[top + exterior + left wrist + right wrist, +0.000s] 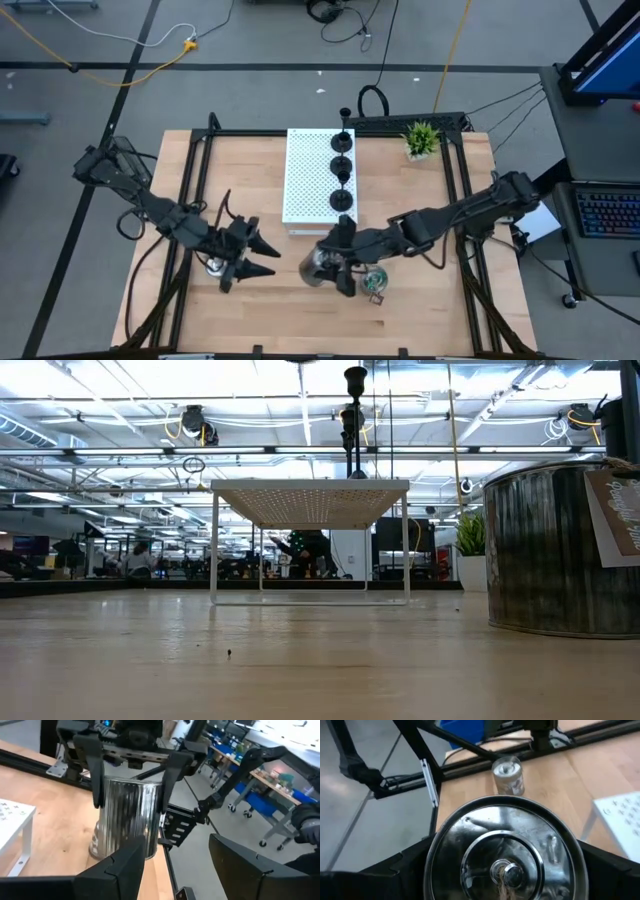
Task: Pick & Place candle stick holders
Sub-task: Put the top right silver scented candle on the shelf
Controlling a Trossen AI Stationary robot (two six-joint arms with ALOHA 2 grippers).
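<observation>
Three black candle stick holders [341, 160] stand in a row along the right edge of the white perforated board [312, 175]; they also show in the low view [352, 410]. My right gripper [330, 266] is shut on a silver holder [316, 270] just near of the board. A second silver holder [375, 283] with a tag stands on the table to its right and shows large in the low view [560, 550]. A third silver holder [212, 266] stands under my left arm. My left gripper [268, 258] is open and empty, pointing at the held holder [127, 820]. My right gripper pinches the silver holder's round side wall [107, 795] between its two fingers, one on each side, near the top. The fingers [96, 775] come more from the side than from above, slanting down. The holder is upright, and its base [102, 851] is clear of the table.
A small green plant [422, 138] stands at the far right of the table. The white board stands on thin legs [213, 550]. Black frame rails [190, 200] run along the table's left and right sides. Bare wood lies along the near edge [300, 320].
</observation>
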